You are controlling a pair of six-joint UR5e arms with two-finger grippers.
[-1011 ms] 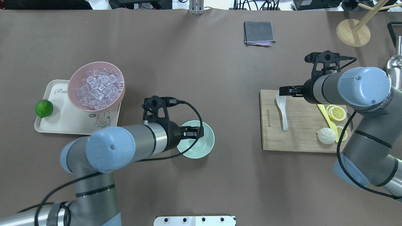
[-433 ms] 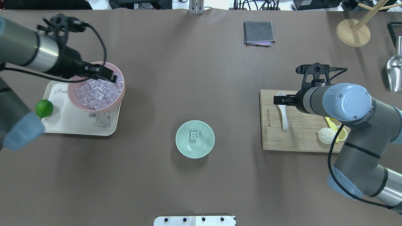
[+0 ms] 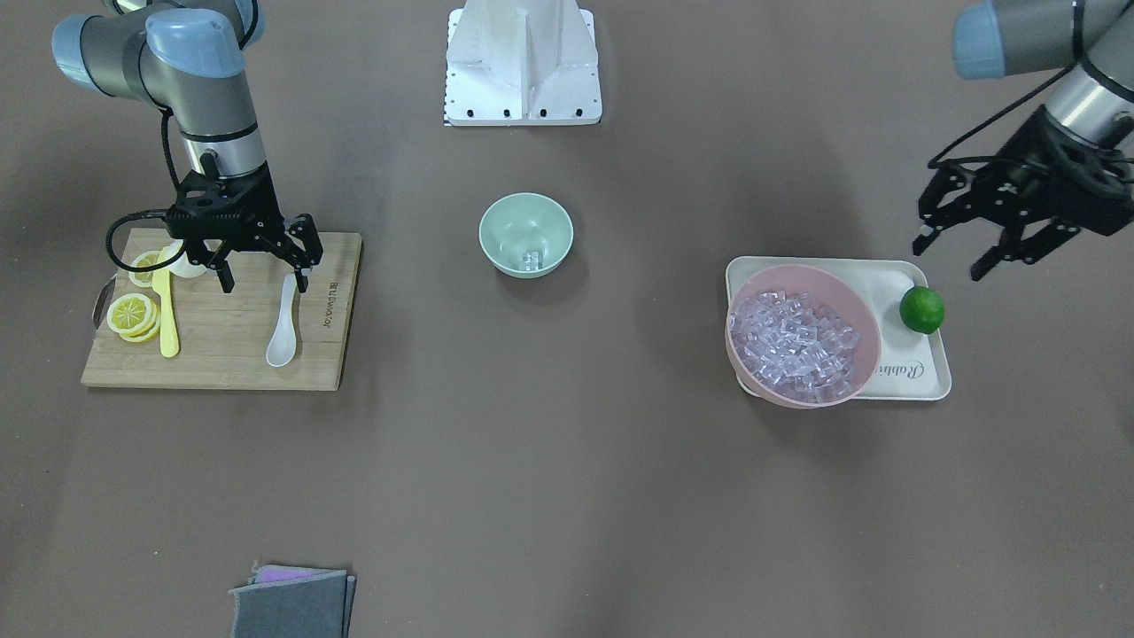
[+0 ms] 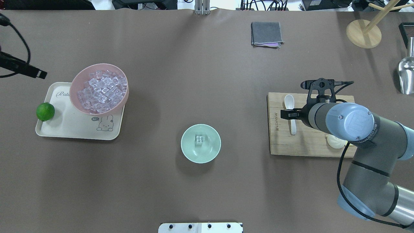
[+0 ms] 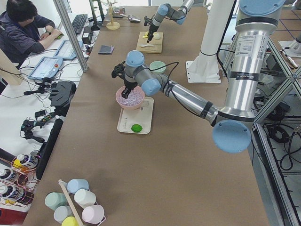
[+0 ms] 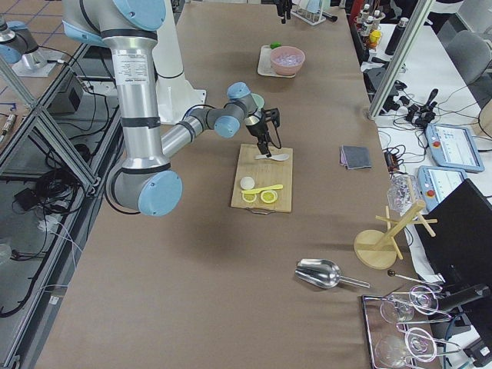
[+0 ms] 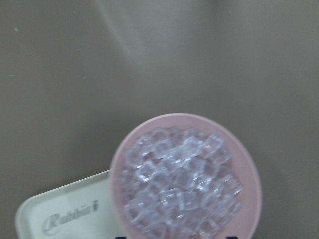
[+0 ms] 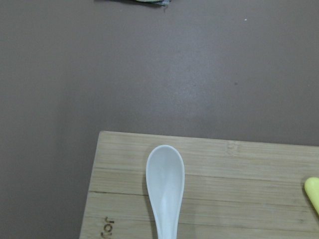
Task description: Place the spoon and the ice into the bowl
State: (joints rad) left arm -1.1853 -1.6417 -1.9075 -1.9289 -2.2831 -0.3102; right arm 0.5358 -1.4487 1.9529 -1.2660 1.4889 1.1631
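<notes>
The white spoon (image 4: pixel 290 111) lies on the wooden cutting board (image 4: pixel 278 142), scoop toward the far side; it also shows in the right wrist view (image 8: pixel 165 189). My right gripper (image 3: pixel 263 276) is open and empty, hanging just over the spoon's handle. The mint-green bowl (image 4: pixel 186 149) stands at the table's middle with an ice cube (image 4: pixel 199 139) inside. My left gripper (image 3: pixel 955 250) is open and empty, raised beyond the tray's outer side. The pink bowl (image 4: pixel 75 90) full of ice cubes (image 7: pixel 179 184) sits on the tray.
A cream tray (image 4: pixel 77 127) holds the pink bowl and a lime (image 4: pixel 45 111). On the board are lemon slices (image 3: pixel 131 315), a yellow knife (image 3: pixel 166 310) and a white garlic bulb. A grey cloth (image 4: pixel 266 33), wooden stand (image 4: pixel 363 33) and metal scoop (image 4: pixel 407 74) sit far back.
My left gripper left the mint bowl, passed over the pink bowl and moved out past the tray; an ice cube now shows in the mint bowl. My right gripper moved along the spoon, from beside the scoop to over the handle.
</notes>
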